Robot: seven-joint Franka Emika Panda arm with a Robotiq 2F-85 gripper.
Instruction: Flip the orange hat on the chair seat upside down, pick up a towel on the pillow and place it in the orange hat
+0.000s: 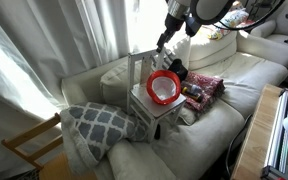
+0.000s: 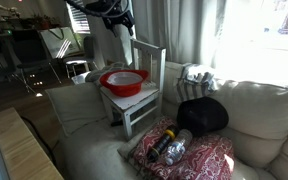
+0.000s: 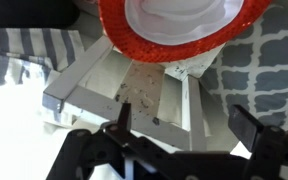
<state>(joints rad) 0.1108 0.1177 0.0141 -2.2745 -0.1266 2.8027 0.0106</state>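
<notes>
Resting upside down on the chair seat, the orange hat is being shown with its pale inside turned up. The gripper is being seen above the chair, apart from the hat, with its jaws spread wide and nothing between them. The towel is being shown crumpled on the pillow, just beside the chair back, untouched. A pink-red floral cushion and a black object are being seen on the sofa, with a lattice-patterned pillow lying near the chair.
</notes>
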